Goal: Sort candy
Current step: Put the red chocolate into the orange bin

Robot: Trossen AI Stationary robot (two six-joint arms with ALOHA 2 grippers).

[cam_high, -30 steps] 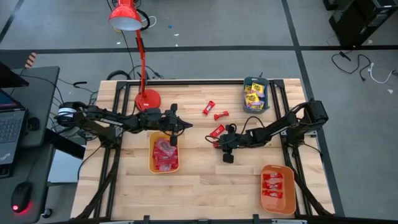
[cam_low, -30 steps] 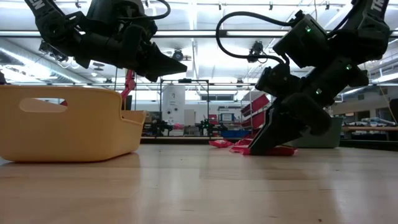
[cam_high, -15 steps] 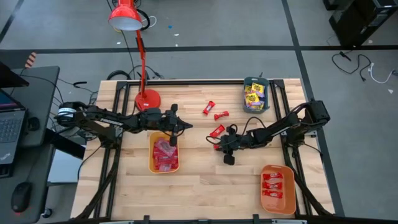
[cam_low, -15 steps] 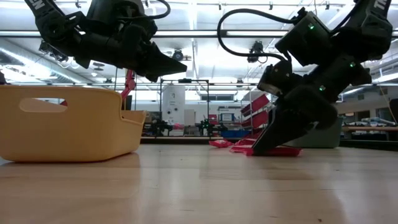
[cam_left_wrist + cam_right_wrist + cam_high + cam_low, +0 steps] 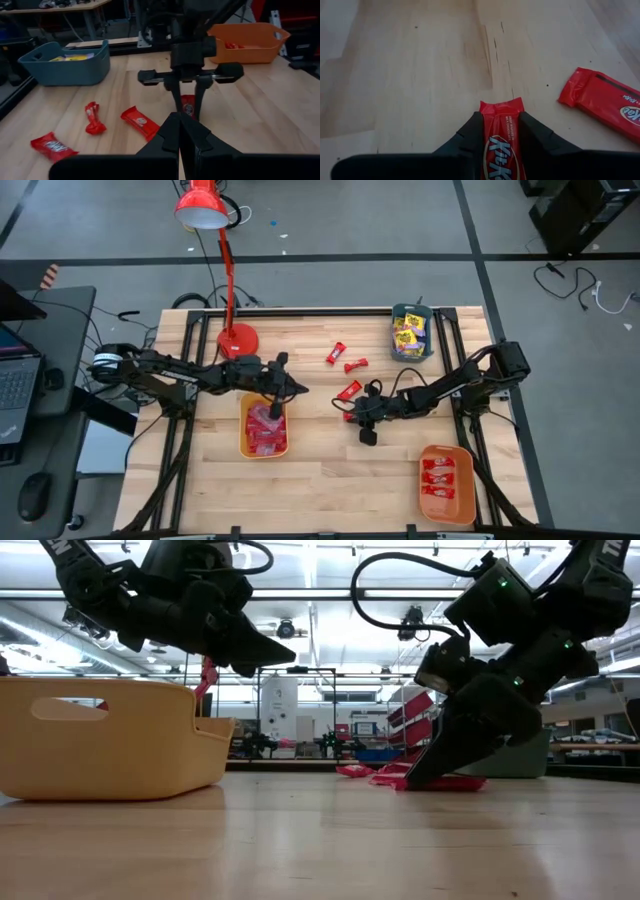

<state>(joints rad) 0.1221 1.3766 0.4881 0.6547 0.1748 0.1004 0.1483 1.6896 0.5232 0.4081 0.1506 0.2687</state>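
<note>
A red candy bar [image 5: 501, 150] sits between the fingers of my right gripper [image 5: 352, 410], which is shut on it low over the table's middle. Another red candy [image 5: 605, 102] lies flat on the wood just beside it, and two more [image 5: 336, 353] [image 5: 355, 365] lie farther back. My left gripper [image 5: 292, 387] is shut with nothing in it. It hangs above the far right corner of the yellow tray [image 5: 243, 430], which holds red candies, and its wrist view faces my right gripper [image 5: 188, 97]. My right gripper pinches the red bar by its two long sides [image 5: 487, 135] between the two fingers [image 5: 470, 135]. The fingers lie along the bar and slant down from the table's right. The bar's far end [image 5: 501, 106] sticks out past the fingertips. I cannot tell whether it is off the wood.
A teal tray [image 5: 397, 315] with yellow candies stands at the far right. An orange tray [image 5: 424, 500] with red candies stands at the near right corner. A red desk lamp [image 5: 236, 338] stands at the far left. Bare wood lies along the near edge between the trays.
My right gripper has rolled a little on the spot, still shut on the red bar. My left gripper has turned slightly at the wrist above the yellow tray and stays shut.
</note>
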